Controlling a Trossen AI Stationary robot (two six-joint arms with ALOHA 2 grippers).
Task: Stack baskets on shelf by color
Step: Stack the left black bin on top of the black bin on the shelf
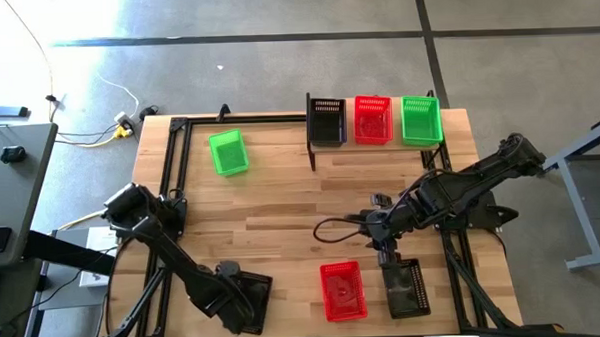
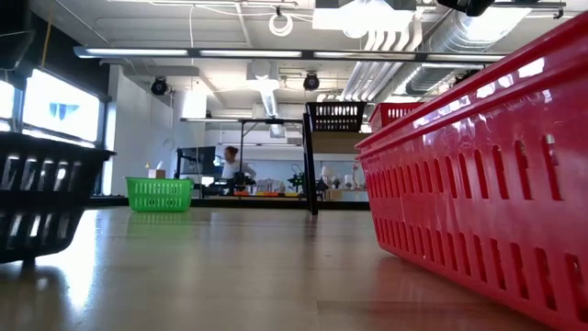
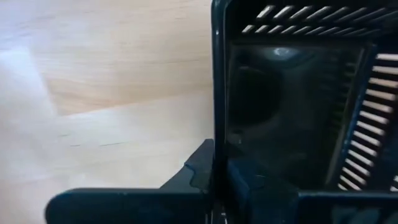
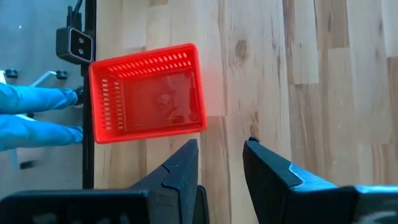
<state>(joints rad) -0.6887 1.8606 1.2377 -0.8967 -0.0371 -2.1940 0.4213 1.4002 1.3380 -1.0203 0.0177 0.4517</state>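
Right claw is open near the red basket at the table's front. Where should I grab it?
Take the red basket by its short wall on the shelf side, right claw coming straight down, one finger inside. It sits upright with its mouth open, and a black basket crowds its long side.

Bright even overhead light, soft shadows on table. Low view: ceiling lamps glare, near red basket blurred. Left wrist view soft; black basket ahead of left claw blurred, glossy highlight.

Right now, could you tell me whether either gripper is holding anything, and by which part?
The left gripper is shut on the black basket, pinching its rim wall. The right gripper is open and holds nothing, hovering near the red basket.
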